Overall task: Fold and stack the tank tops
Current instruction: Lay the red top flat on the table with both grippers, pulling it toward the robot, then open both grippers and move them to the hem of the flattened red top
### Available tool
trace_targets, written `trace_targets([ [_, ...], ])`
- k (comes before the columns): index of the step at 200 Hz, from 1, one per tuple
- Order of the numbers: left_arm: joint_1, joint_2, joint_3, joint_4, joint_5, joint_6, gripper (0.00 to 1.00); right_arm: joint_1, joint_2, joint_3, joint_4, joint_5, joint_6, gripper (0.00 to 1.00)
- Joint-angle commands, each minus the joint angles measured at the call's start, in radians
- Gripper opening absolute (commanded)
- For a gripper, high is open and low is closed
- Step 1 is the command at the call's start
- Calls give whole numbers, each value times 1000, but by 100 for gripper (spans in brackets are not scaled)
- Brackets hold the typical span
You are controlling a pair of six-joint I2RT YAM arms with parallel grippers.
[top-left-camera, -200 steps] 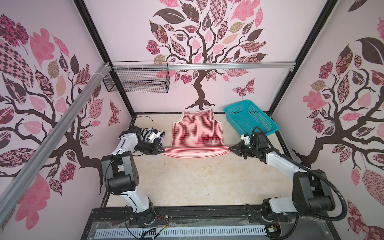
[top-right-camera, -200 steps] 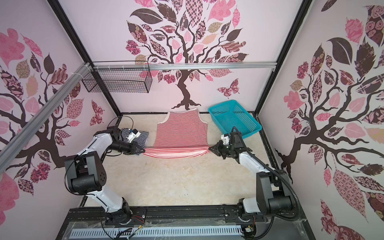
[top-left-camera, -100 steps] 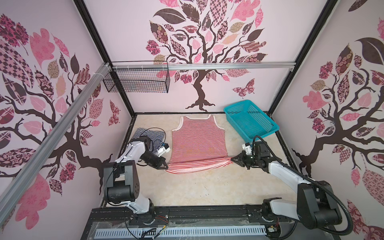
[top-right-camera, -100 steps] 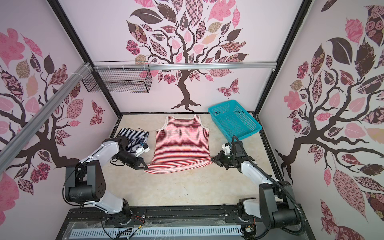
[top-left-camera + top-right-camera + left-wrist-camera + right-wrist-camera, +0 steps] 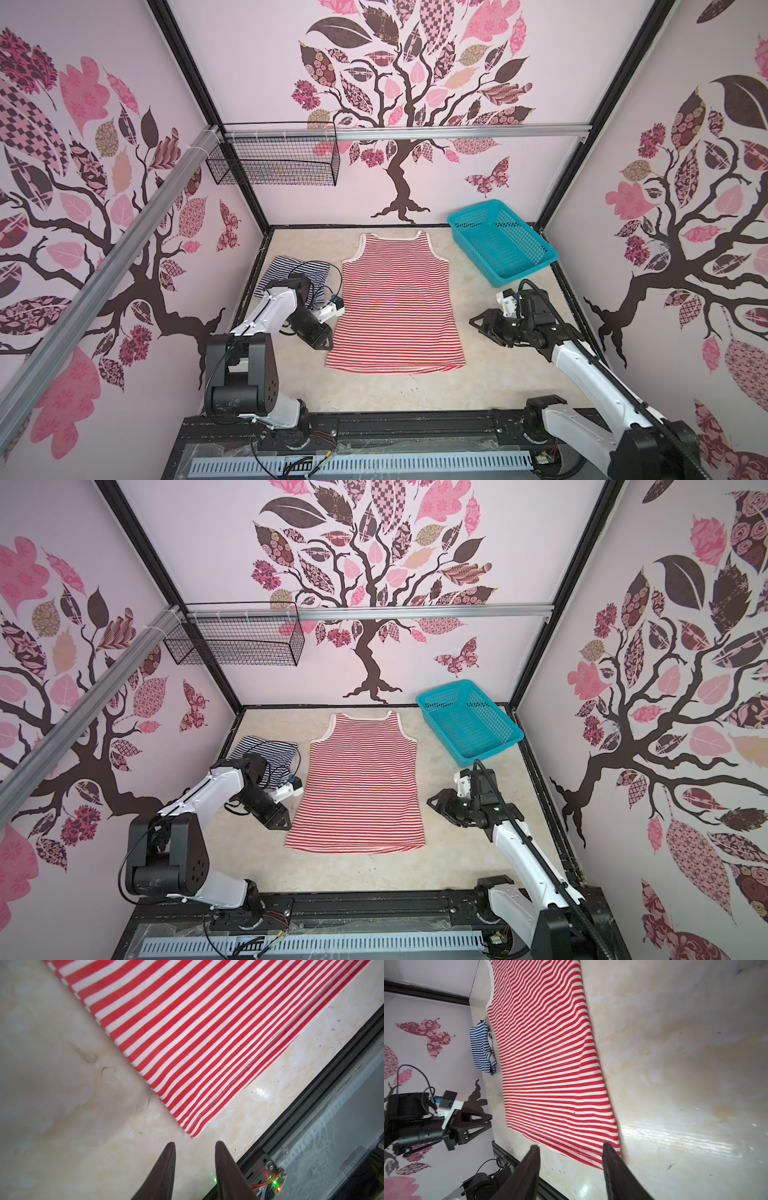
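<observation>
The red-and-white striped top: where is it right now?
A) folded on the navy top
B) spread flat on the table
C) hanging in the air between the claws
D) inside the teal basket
B: the red-and-white top lies spread flat on the table, nothing gripping it.

A pale, marble-patterned tabletop, scuffed with small dark marks near its front edge, carries three things. A red-and-white striped tank top lies spread flat at the centre, straps toward the back wall and hem toward the front, its pale edging showing at neck and armholes. Just beside its left edge, toward the far left of the tabletop, a navy-and-white striped top lies folded in a small flat rectangle, partly hidden by a robot arm in both top views. A teal mesh basket stands at an angle in the far right corner, apart from the red-and-white striped tank top.
</observation>
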State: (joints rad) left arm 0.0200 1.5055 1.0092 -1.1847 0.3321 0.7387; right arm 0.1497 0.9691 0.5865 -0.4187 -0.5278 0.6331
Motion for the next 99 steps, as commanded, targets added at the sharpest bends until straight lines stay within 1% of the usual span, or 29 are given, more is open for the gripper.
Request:
trace_targets([
  [1,12,-25,71,35,-20,-25,36,105,-14,59,-86,107,7,50],
  [6,12,-26,80,55,-11,-45,36,133,-11,57,-83,117,16,49],
  [16,5,-15,98,77,48,-74,37,175,-9,29,-36,111,49,47],
  [25,-23,6,119,81,80,-90,37,210,-3,-10,36,92,89,44],
  [31,-48,25,128,108,81,-116,37,235,10,-32,77,91,116,43],
  [43,-111,70,148,166,49,-160,37,290,60,-52,133,112,144,37],
  [57,-169,126,176,251,-14,-210,36,342,122,-56,191,134,166,34],
  [67,-191,171,206,284,-29,-226,36,364,163,-64,244,139,183,31],
  [82,-215,247,270,276,-61,-237,35,378,225,-72,301,150,202,26],
  [99,-224,320,307,281,-92,-242,34,386,279,-76,325,166,204,25],
])
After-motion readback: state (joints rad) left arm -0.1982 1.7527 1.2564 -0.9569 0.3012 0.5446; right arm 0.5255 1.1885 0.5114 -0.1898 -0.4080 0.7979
